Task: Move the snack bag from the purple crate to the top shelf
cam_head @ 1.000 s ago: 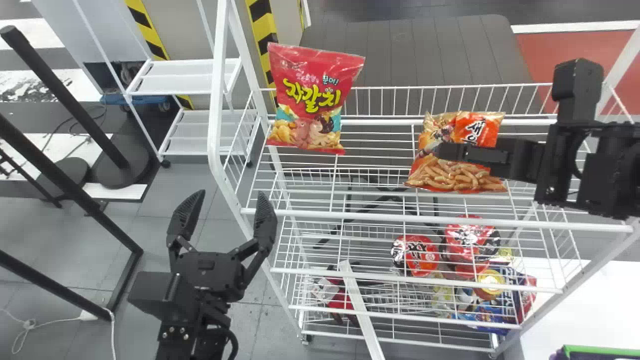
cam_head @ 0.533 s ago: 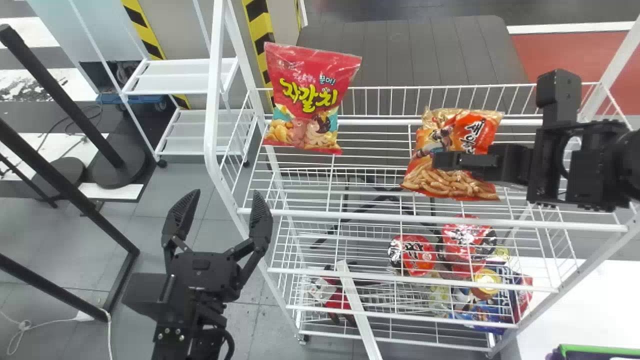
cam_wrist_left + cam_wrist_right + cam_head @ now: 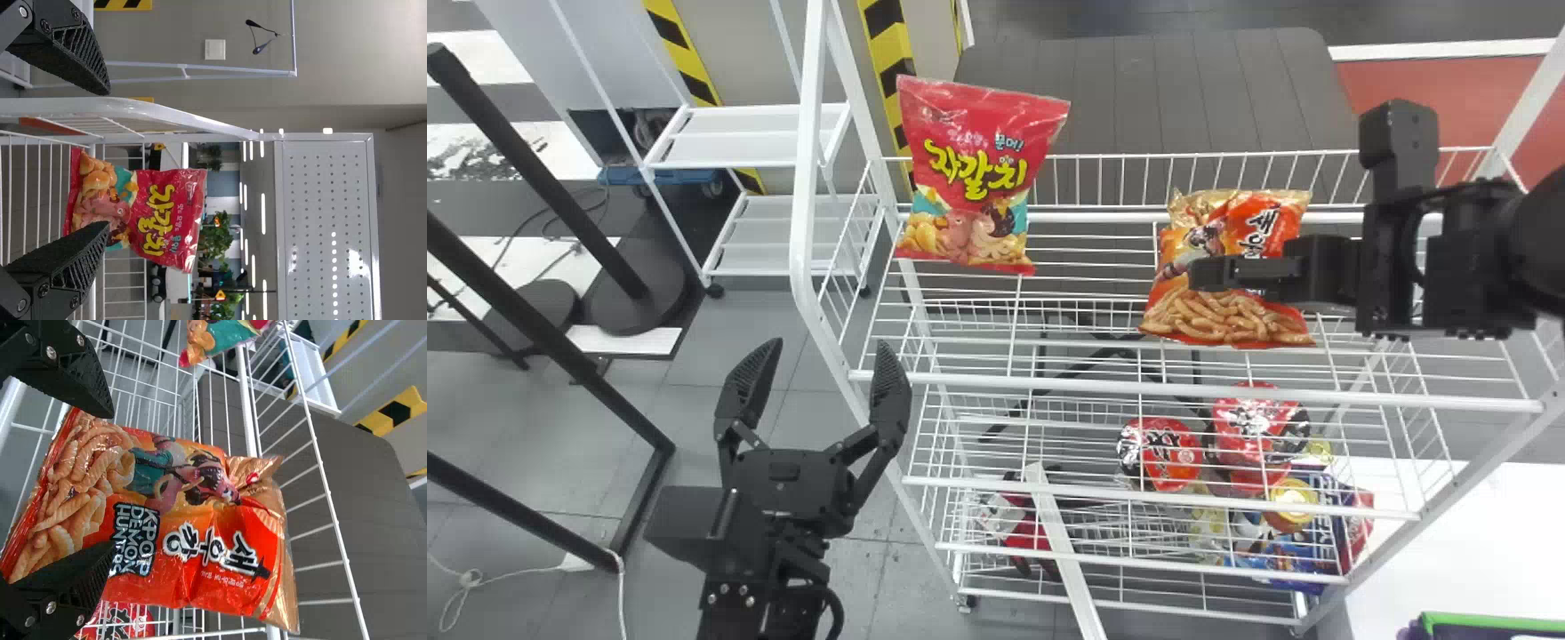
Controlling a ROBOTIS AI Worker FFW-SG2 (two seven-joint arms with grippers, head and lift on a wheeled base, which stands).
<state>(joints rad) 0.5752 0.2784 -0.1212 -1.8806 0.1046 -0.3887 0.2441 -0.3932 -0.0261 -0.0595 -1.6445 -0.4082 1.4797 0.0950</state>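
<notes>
Left tool (image 3: 825,348) was parked wide open out front; right tool (image 3: 110,480) was spread wide at the snack bag (image 3: 200,567), gripping nothing; bag stood on the top shelf (image 3: 1049,384); a finger snagging its film on retreat could topple it; red bag (image 3: 978,178) stood farther left.

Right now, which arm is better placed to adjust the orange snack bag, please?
Probably the right: the right gripper is open at the orange snack bag, while the left gripper hangs well away, beside the rack.
</notes>
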